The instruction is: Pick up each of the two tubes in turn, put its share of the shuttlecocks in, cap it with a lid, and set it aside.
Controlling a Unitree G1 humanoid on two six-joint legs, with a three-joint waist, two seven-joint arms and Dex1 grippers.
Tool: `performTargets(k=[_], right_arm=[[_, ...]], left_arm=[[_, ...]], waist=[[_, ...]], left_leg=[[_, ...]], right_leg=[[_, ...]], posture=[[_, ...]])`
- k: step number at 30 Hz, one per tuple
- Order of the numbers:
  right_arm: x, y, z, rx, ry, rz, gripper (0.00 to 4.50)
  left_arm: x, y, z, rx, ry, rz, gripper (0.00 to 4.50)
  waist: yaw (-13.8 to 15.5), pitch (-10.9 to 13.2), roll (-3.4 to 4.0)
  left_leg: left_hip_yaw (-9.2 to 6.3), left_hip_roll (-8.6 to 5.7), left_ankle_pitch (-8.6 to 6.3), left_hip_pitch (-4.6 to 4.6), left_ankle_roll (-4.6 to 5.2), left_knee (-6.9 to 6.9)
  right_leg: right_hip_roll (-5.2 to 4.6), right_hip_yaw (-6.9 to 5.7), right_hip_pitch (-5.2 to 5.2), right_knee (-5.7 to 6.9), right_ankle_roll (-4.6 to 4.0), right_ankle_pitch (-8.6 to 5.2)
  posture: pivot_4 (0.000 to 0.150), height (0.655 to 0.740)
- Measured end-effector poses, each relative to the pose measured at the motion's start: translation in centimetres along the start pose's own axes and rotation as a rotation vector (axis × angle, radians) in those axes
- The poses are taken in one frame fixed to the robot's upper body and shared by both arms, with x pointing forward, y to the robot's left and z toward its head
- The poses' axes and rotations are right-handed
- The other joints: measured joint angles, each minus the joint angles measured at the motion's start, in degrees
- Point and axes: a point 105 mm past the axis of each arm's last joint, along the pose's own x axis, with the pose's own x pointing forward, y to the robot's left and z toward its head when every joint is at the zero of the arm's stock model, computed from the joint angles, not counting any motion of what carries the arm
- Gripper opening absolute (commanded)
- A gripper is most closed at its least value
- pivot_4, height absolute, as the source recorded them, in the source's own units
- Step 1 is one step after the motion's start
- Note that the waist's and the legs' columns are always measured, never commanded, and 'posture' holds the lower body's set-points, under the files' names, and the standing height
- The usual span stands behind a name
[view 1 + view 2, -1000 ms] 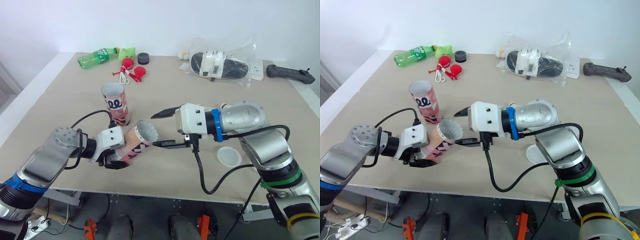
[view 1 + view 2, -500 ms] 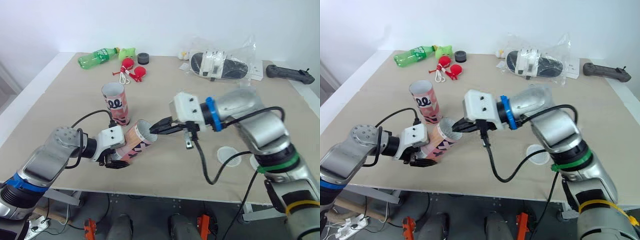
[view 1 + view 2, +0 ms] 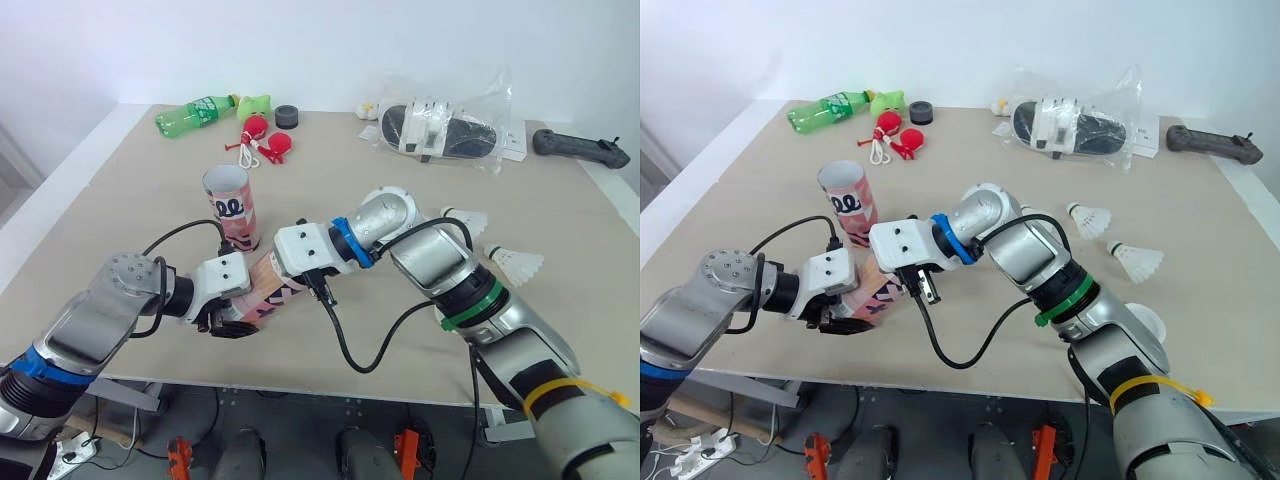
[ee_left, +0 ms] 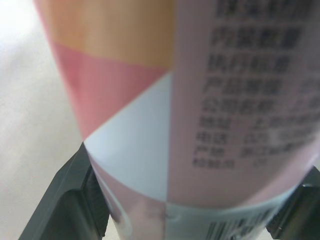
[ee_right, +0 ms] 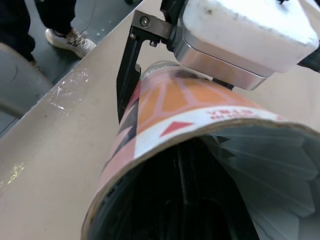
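My left gripper point(image 3: 226, 321) is shut on the lower end of a pink and orange tube point(image 3: 262, 291), holding it tilted just over the table. My right gripper point(image 3: 288, 270) is shut on the rim of the tube's mouth, with one finger inside and one outside. In the right wrist view, white shuttlecock feathers point(image 5: 272, 162) line the inside of the tube point(image 5: 170, 107). A second tube point(image 3: 230, 206) stands upright just behind. Two loose shuttlecocks point(image 3: 466, 218) point(image 3: 516, 262) lie on the table to the right. A white lid point(image 3: 1147, 323) peeks out behind my right forearm.
Along the far edge lie a green bottle point(image 3: 195, 115), red toys point(image 3: 266, 141), a black roll point(image 3: 287, 116), a plastic bag with a black and white item point(image 3: 445, 126) and a black controller point(image 3: 580, 148). The table's front edge point(image 3: 330, 388) is close below the held tube.
My right gripper has swung left from beside the tube onto its rim and shut. The arm's move has uncovered the two loose shuttlecocks. The left gripper and tube have stayed put.
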Motion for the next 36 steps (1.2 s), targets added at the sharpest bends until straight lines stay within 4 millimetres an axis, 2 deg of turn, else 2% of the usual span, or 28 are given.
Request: performTargets(k=[8,14,19,22,24,29,31,34,35,36], right_arm=[[0.3,-0.3,0.1,-0.021,0.013,0.011,0.08],[-0.6,-0.2,-0.3,0.032,0.011,0.014,0.08],[-3.7,-0.4,-0.1,0.076,-0.021,-0.037,0.08],[-4.6,-0.5,0.3,0.096,-0.051,-0.053,0.08],[-6.3,-0.7,0.7,0.121,-0.086,-0.095,0.08],[-8.4,-1.1,1.3,0.184,-0.164,-0.164,0.08],[-9.9,-1.1,1.3,0.213,-0.197,-0.211,0.08],[-13.4,0.5,0.5,0.300,-0.229,-0.300,0.08],[-14.5,1.2,-0.2,0.349,-0.224,-0.339,0.66],[-15.0,1.5,-0.6,0.376,-0.222,-0.358,0.87]], left_arm=[[0.0,0.0,-0.1,-0.009,0.003,0.006,3.27],[0.1,0.0,0.0,-0.004,-0.004,0.005,3.27],[0.1,-0.1,0.1,-0.002,-0.008,0.003,3.27],[0.1,0.0,0.1,-0.002,-0.008,0.004,3.27],[0.2,0.0,0.2,-0.001,-0.011,0.002,3.27],[0.5,0.0,0.4,-0.003,-0.032,-0.004,3.27],[1.0,-0.1,1.0,-0.003,-0.068,-0.007,3.27],[2.3,-0.4,2.2,-0.027,-0.180,-0.032,3.27],[2.9,-0.5,2.9,-0.041,-0.234,-0.037,3.27],[3.2,-0.6,3.3,-0.045,-0.263,-0.041,3.27]], waist=[[-0.2,0.0,0.05],[0.0,0.0,0.05],[0.2,0.0,0.05],[0.2,0.0,0.05],[0.2,0.0,0.05],[0.3,0.0,0.07],[0.7,0.0,0.05],[1.1,0.0,-0.02],[1.0,0.1,-0.07],[0.8,0.1,-0.10]], left_leg=[[0.00,0.01,0.00,0.05,0.00,-0.01],[0.00,-0.01,0.00,-0.01,0.00,0.00],[-0.01,-0.02,0.00,-0.03,-0.01,-0.01],[-0.01,-0.02,0.00,-0.03,0.00,-0.01],[-0.01,-0.05,0.00,-0.05,-0.01,0.01],[-0.02,-0.05,0.00,-0.05,0.00,0.01],[-0.02,-0.07,0.00,-0.11,-0.01,0.08],[-0.03,-0.09,-0.01,-0.31,-0.01,0.14],[-0.03,-0.09,-0.01,-0.45,-0.01,0.17],[-0.03,-0.07,-0.01,-0.56,-0.01,0.18]], right_leg=[[0.01,0.00,0.03,0.02,-0.02,0.01],[-0.01,0.00,0.02,0.02,0.00,0.00],[-0.02,-0.01,0.00,0.00,0.01,-0.03],[-0.02,-0.01,0.00,0.01,0.01,-0.02],[-0.06,-0.01,0.01,-0.01,0.02,-0.03],[-0.06,-0.02,0.01,0.00,0.01,-0.02],[-0.08,-0.02,0.01,-0.01,0.03,-0.01],[-0.12,-0.04,-0.03,-0.09,0.06,-0.02],[-0.11,-0.04,-0.19,-0.10,0.04,0.02],[-0.08,-0.04,-0.31,-0.07,0.04,0.04]], posture=[[0.150,0.7400],[0.150,0.7400],[0.150,0.7400],[0.150,0.7400],[0.150,0.7400],[0.150,0.7400],[0.150,0.7400],[0.150,0.7400],[0.150,0.7400],[0.150,0.7400]])
